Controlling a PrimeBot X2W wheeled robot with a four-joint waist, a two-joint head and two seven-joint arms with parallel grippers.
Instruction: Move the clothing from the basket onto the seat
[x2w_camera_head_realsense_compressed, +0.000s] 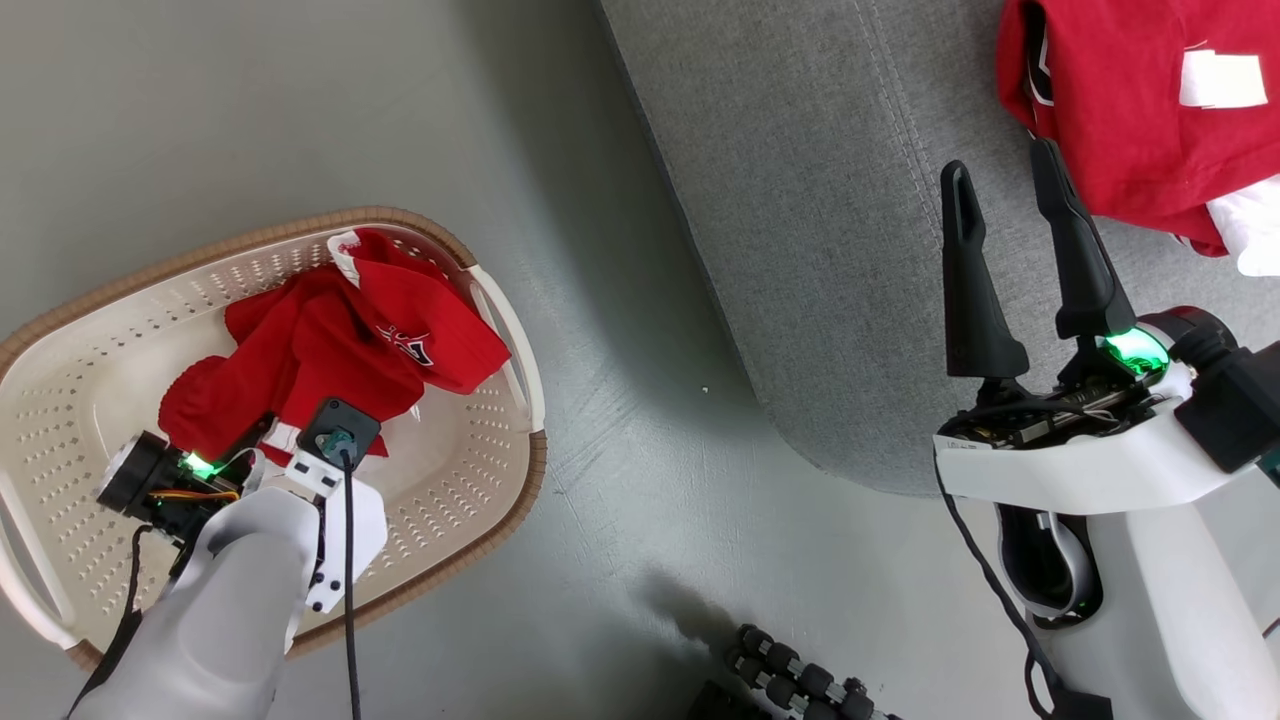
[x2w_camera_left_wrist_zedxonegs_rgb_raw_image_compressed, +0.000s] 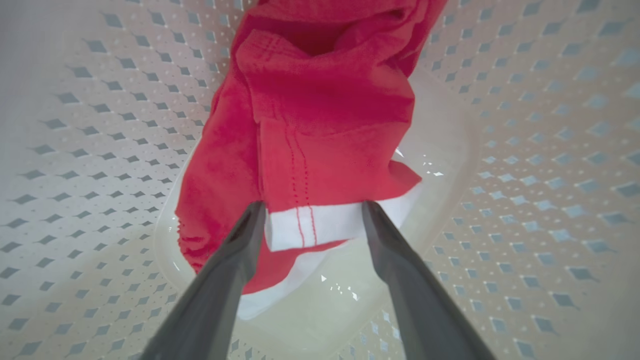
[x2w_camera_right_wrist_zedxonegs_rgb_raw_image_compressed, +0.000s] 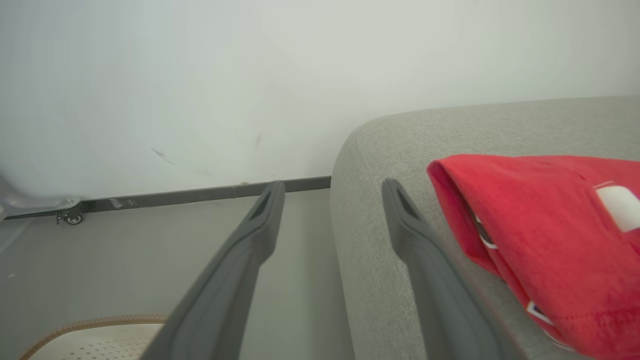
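Note:
A heap of red clothing (x2w_camera_head_realsense_compressed: 340, 345) with white trim lies inside the cream basket (x2w_camera_head_realsense_compressed: 90, 330) on the floor at the left. My left gripper (x2w_camera_left_wrist_zedxonegs_rgb_raw_image_compressed: 312, 212) reaches down into the basket, open, its two fingers straddling the white-edged hem of the red clothing (x2w_camera_left_wrist_zedxonegs_rgb_raw_image_compressed: 320, 130). Another red garment (x2w_camera_head_realsense_compressed: 1140, 110) rests on the grey seat (x2w_camera_head_realsense_compressed: 830, 200) at the upper right. My right gripper (x2w_camera_head_realsense_compressed: 1000, 175) hovers open over the seat's edge beside that garment (x2w_camera_right_wrist_zedxonegs_rgb_raw_image_compressed: 540, 240), holding nothing.
Grey floor (x2w_camera_head_realsense_compressed: 620, 380) separates the basket from the seat. A black ribbed hose (x2w_camera_head_realsense_compressed: 800, 680) lies at the bottom centre. In the right wrist view a white wall (x2w_camera_right_wrist_zedxonegs_rgb_raw_image_compressed: 250, 75) with a dark baseboard (x2w_camera_right_wrist_zedxonegs_rgb_raw_image_compressed: 200, 192) stands beyond the seat (x2w_camera_right_wrist_zedxonegs_rgb_raw_image_compressed: 380, 250), and a basket rim (x2w_camera_right_wrist_zedxonegs_rgb_raw_image_compressed: 95, 322) shows low left.

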